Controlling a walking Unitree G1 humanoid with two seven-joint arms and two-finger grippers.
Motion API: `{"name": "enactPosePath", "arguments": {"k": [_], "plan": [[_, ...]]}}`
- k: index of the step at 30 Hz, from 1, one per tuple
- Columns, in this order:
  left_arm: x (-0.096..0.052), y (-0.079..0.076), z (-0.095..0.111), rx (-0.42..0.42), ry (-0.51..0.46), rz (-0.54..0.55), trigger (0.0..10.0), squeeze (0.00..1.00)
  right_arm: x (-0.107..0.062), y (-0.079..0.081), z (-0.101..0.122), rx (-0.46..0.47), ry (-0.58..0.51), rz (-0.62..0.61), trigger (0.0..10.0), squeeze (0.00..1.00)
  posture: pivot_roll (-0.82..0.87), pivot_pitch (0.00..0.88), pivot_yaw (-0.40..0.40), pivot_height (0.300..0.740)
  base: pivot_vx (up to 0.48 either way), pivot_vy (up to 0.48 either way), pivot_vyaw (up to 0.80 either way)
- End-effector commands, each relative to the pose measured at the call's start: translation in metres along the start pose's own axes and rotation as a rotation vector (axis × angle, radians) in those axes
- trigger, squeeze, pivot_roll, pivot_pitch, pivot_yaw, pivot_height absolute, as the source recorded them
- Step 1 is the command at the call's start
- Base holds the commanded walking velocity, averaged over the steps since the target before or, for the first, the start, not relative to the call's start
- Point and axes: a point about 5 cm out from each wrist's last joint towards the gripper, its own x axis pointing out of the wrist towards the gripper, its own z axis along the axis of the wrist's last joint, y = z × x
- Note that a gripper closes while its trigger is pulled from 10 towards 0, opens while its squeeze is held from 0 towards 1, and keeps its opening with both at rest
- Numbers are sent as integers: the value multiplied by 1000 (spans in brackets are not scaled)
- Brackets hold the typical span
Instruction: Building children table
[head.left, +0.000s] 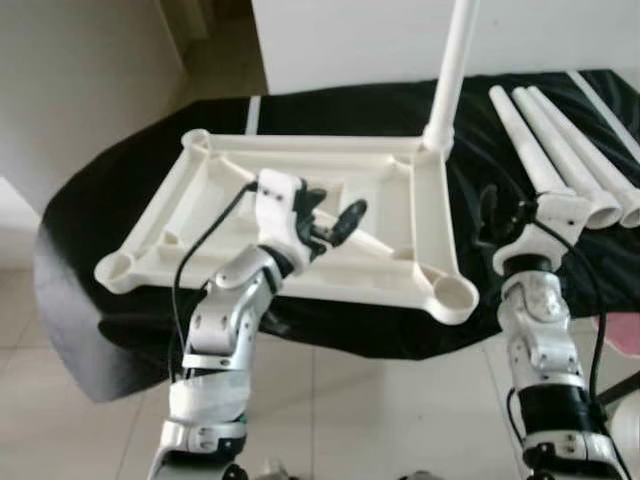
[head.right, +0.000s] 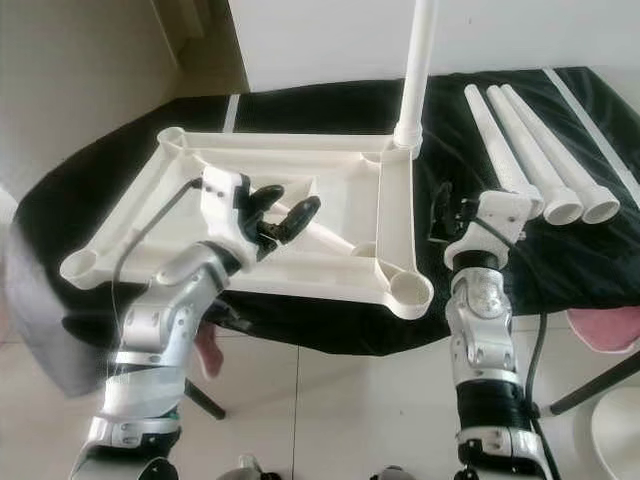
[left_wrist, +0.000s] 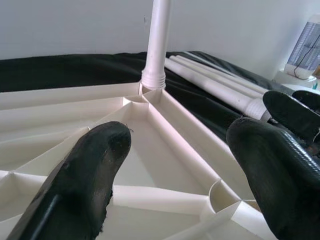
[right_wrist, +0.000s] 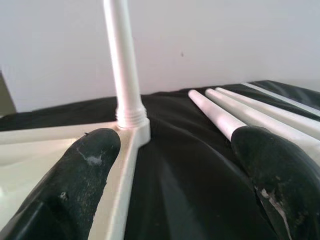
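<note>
A white plastic tabletop (head.left: 200, 185) lies upside down on a black cloth, ribs up. One white leg (head.left: 449, 75) stands upright in its far right corner socket. Three loose white legs (head.left: 545, 150) lie side by side on the cloth to the right. My left gripper (head.left: 333, 218) hovers open over the tabletop's middle, nothing between its fingers (left_wrist: 85, 175). My right gripper (head.left: 500, 215) is open just right of the tabletop's right edge, near the thick ends of the loose legs, its fingers (right_wrist: 85, 170) pointing toward the standing leg (right_wrist: 122, 65).
The near right corner socket (head.left: 455, 295) and near left corner socket (head.left: 115, 268) are open holes. The black cloth (head.left: 90, 200) drapes over the support's front edge above a tiled floor (head.left: 380, 410). A white wall (head.left: 350, 35) rises behind.
</note>
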Motion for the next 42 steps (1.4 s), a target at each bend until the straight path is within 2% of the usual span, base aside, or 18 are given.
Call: {"name": "enactPosePath", "arguments": {"k": [1, 10, 21, 28, 42], "plan": [[-1, 5, -2, -2, -1, 36, 10000, 0, -2, 1, 0, -23, -2, 11, 10000, 0, -64, 0, 65, 740, 0, 0, 0], [0, 12, 6, 38, -55, 90, 10000, 0, 4, -7, 1, -21, 10, 3, 10000, 0, -63, 0, 56, 740, 0, 0, 0], [-1, 17, 8, 38, -77, 86, 10000, 0, 4, 0, 3, -27, -5, 42, 10000, 0, -65, 0, 41, 740, 0, 0, 0], [0, 18, 7, 49, -84, 79, 10000, 0, 6, -2, 3, -24, 1, 41, 10000, 0, -68, 0, 37, 740, 0, 0, 0], [1, 19, 7, 55, -91, 81, 10000, 0, 8, -6, 2, -36, 12, 31, 10000, 0, -65, 0, 35, 740, 0, 0, -774]]}}
